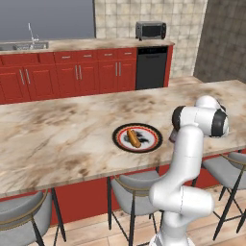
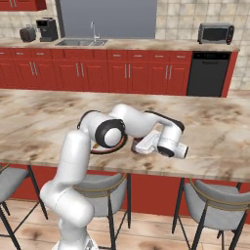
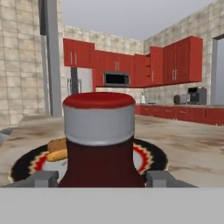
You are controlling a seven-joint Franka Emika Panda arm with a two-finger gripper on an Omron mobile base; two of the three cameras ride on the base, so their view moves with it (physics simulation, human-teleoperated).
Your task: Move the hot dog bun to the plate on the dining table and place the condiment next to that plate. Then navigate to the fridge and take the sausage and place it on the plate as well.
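The condiment, a dark reddish bottle with a red cap and pale band, stands upright between my fingertips in the hand view. My gripper is shut on its lower body. Right behind it lies the black-rimmed white plate with the tan hot dog bun on it. From the left base the bun rests in the middle of the plate on the marble dining table. A sliver of the bottle shows just right of the plate, behind my arm. The gripper points level toward the plate, low over the tabletop.
Grey stools stand along the table's near edge, under and beside my arm. Red cabinets with a sink, a black dishwasher and a toaster oven line the far wall. Bare marble stretches left and right of the plate.
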